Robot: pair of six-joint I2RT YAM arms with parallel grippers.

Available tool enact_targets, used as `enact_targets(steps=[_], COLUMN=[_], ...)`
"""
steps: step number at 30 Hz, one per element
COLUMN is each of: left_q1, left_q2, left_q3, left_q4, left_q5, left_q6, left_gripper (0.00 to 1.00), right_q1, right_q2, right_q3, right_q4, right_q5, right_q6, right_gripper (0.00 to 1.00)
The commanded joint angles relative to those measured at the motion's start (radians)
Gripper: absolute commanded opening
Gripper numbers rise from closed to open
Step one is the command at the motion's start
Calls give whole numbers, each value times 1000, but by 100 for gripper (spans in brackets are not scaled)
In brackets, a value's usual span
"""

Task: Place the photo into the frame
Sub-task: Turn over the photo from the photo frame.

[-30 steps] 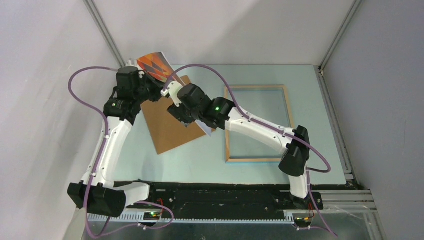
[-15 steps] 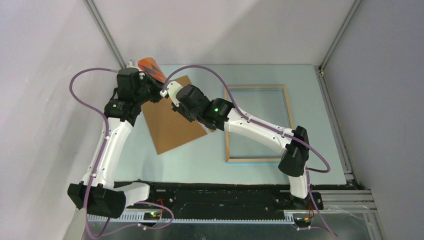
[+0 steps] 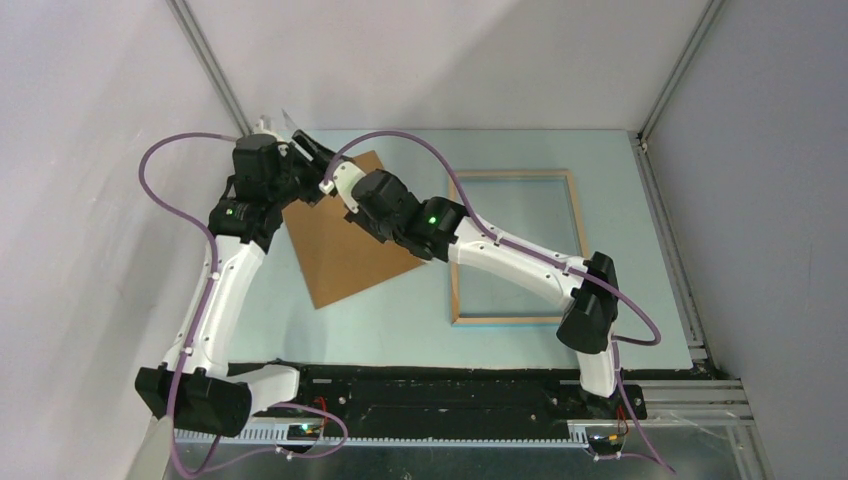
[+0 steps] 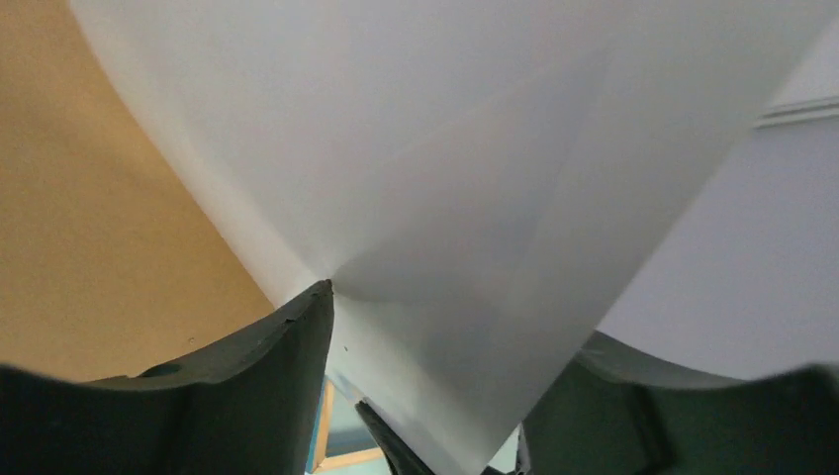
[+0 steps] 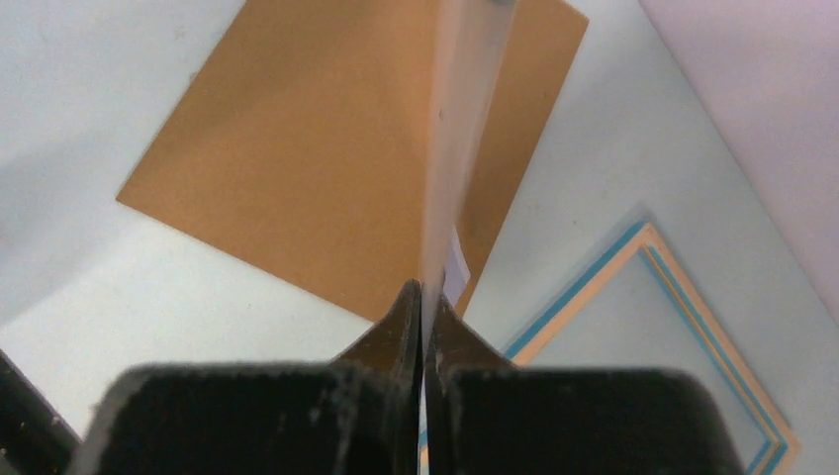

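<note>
Now | right gripper (image 5: pixel 422 297) clamps photo (image 5: pixel 465 119) edge-on | left gripper (image 4: pixel 450 327) parted | both reaching slightly left of centre

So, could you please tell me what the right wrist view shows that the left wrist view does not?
Only the right wrist view shows the right gripper shut on the photo, seen edge-on. Only the left wrist view shows the left gripper open, with the photo's blank white back between its fingers. Both show the brown backing board and the frame, the latter just a sliver in the left wrist view.
</note>
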Motion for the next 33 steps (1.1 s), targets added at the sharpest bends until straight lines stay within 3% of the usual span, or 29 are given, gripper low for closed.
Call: enact_targets(steps=[1, 3, 5, 11, 19, 25, 33], left_q1=[-7, -6, -6, -4, -5, -5, -6], left_q2=[-38, -43, -48, -45, -14, -44, -32], left_q3=[44, 74, 101, 190, 336, 335, 271], left_q4=[51, 55, 55, 56, 56, 55, 56], left_q5=[30, 42, 56, 129, 328, 369, 365], left_q6=[47, 78, 112, 256, 520, 650, 679], left_gripper=[79, 95, 99, 100, 100, 100, 100], right_q1=[-21, -40, -65, -177, -437, -678, -968], right_q2=[-71, -94, -120, -228, -431, -562, -603], right_q3=[27, 15, 2, -89, -325, -485, -690], right_q4=[42, 43, 44, 56, 157, 204, 159], right_q5=[3, -13, -36, -163, -460, -708, -1022], right_q6=[-2, 9, 22, 111, 261, 377, 490], right_gripper=[0, 0, 0, 0, 0, 0, 0])
